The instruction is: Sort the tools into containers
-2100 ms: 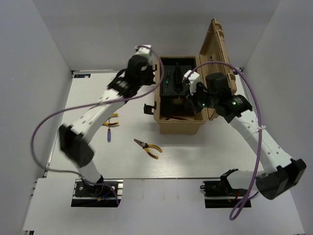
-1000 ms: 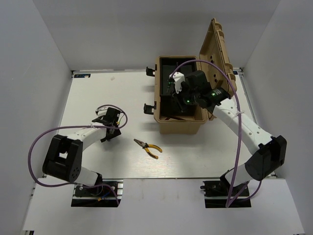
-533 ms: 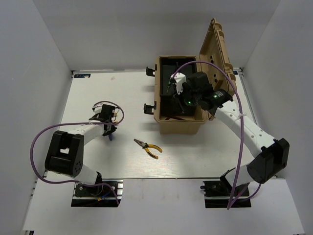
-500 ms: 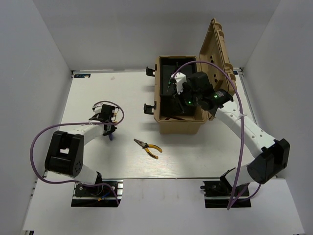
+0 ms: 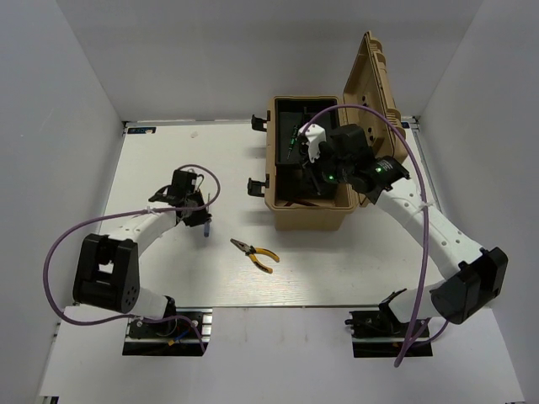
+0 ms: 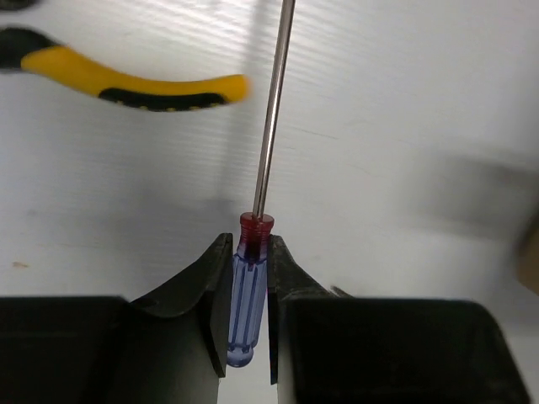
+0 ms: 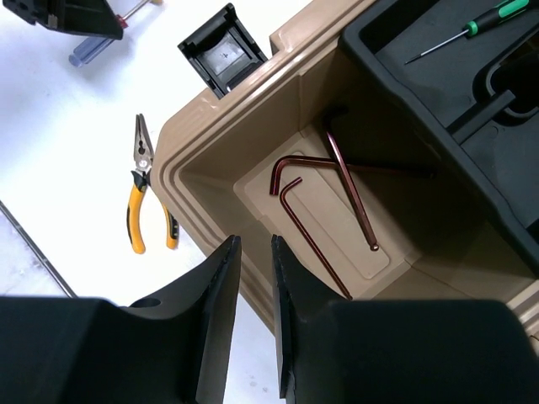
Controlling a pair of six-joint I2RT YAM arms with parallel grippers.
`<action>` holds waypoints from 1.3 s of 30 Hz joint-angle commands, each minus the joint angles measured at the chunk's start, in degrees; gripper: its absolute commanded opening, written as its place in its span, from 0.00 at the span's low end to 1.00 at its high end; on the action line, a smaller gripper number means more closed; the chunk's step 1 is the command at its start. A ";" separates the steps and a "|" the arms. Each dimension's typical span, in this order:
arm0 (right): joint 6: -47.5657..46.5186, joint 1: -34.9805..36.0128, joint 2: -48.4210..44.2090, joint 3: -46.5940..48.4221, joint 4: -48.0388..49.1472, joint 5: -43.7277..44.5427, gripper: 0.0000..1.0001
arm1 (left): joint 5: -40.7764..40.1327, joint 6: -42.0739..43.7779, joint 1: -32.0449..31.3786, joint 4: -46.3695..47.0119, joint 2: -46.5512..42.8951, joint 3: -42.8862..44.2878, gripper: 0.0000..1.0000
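Note:
My left gripper (image 6: pixel 249 242) is shut on the blue handle of the small screwdriver (image 6: pixel 244 303), whose shaft points away from the wrist. In the top view the left gripper (image 5: pixel 202 223) and the screwdriver (image 5: pixel 206 229) are low over the table, left of the tan toolbox (image 5: pixel 307 220). One yellow-handled pliers (image 5: pixel 255 253) lies on the table in front of the box. Another shows in the left wrist view (image 6: pixel 126 84). My right gripper (image 7: pixel 255 244) hovers over the open box with its jaws a little apart and empty. Three hex keys (image 7: pixel 316 231) lie on the box floor.
The toolbox lid (image 5: pixel 370 84) stands open at the right. A black tray (image 7: pixel 438 76) in the box holds a green-handled screwdriver (image 7: pixel 463 34). Black latches (image 5: pixel 255 186) stick out from the box's left side. White walls surround the table.
My left gripper has moved to the right toward the toolbox with the blue screwdriver in it. My right arm has shifted only slightly above the open box.

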 commanded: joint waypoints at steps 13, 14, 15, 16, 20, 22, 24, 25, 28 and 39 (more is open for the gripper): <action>-0.86 -0.09 -3.17 -0.45 2.28 0.84 0.28 | 21.05 6.05 -0.37 -4.22 -8.45 15.51 0.00; -1.21 -0.18 -3.17 -0.36 2.28 1.19 0.28 | 21.05 6.05 -0.37 -4.22 -9.15 16.83 0.00; -1.39 -0.09 -3.26 -0.18 2.37 1.54 0.26 | 21.57 6.05 -0.37 -4.22 -9.15 19.88 0.00; -1.57 -0.01 -3.17 -0.01 2.28 2.15 0.23 | 23.75 6.57 -0.37 -2.83 -9.15 21.22 0.00; -2.18 -0.09 -2.73 0.43 2.19 3.91 0.00 | 32.98 5.26 -1.59 4.27 -3.73 27.02 0.00; -2.45 -0.09 -2.64 0.61 2.46 5.58 0.00 | 37.63 2.89 -2.47 7.62 -0.29 30.80 0.00; -2.71 -0.01 -2.73 0.87 2.81 7.60 0.00 | 38.89 1.39 -4.05 10.97 5.15 35.54 0.00; -2.80 -0.09 -2.65 1.05 2.81 7.87 0.00 | 38.89 0.69 -4.67 11.50 7.09 37.56 0.00; -3.15 -0.10 -2.64 1.57 2.64 9.01 0.00 | 38.37 0.68 -6.69 11.51 15.17 46.79 0.00; -3.15 -0.27 -2.20 0.61 2.81 10.24 0.00 | 28.62 -5.56 -11.61 13.79 35.13 67.80 0.00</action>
